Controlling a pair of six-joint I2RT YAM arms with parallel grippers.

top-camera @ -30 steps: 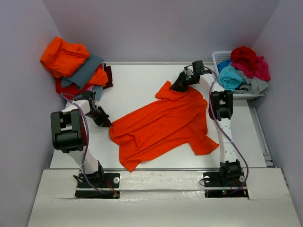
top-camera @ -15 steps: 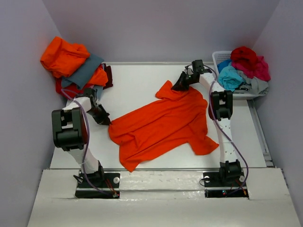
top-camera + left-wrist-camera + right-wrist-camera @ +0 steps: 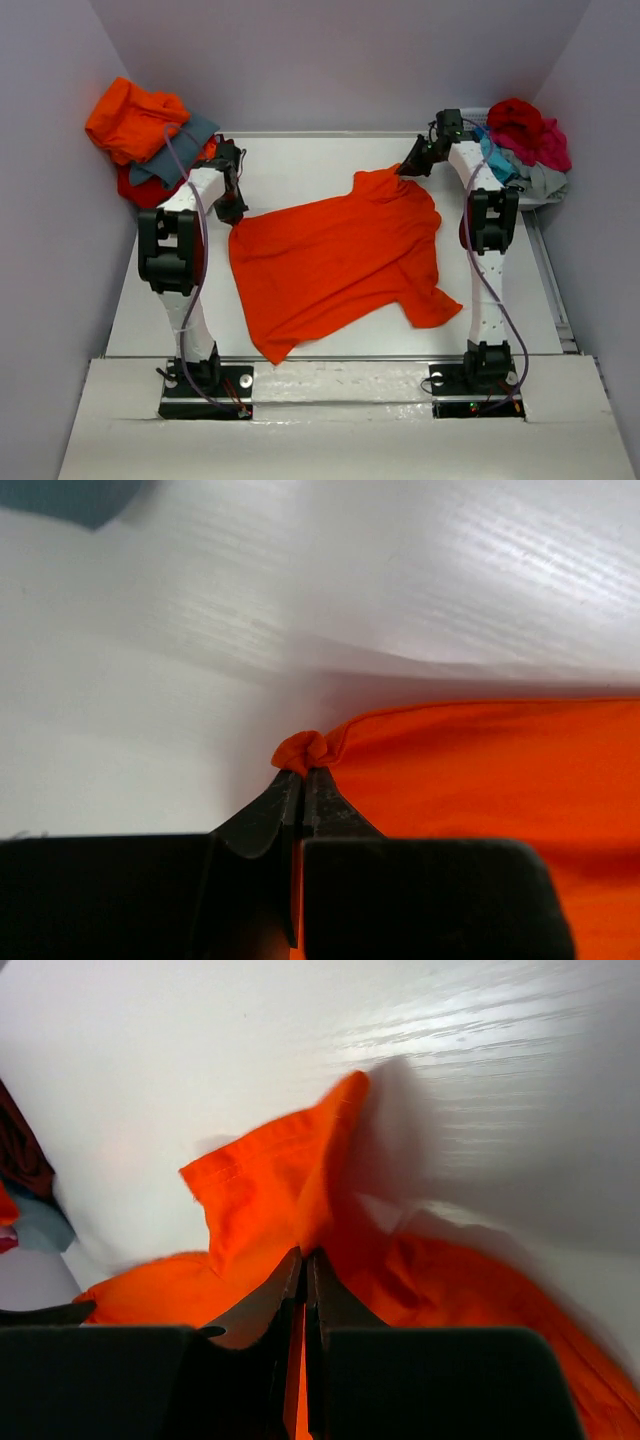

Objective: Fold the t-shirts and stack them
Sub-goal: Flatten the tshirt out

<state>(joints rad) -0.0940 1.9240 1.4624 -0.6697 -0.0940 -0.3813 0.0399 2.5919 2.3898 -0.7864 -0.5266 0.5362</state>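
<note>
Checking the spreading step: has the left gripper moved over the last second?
Yes. The left gripper, shut on the orange shirt's corner, moved toward the table's far edge, nearer the shirt pile.

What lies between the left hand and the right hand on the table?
The orange shirt: its far edge runs from the left hand to the right hand, both shut on the cloth. The top view shows this.

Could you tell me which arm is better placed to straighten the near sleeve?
Probably right: the near sleeve of the bright orange cloth t-shirt lies beside that arm; left gripper and right gripper both pinch far corners.
</note>
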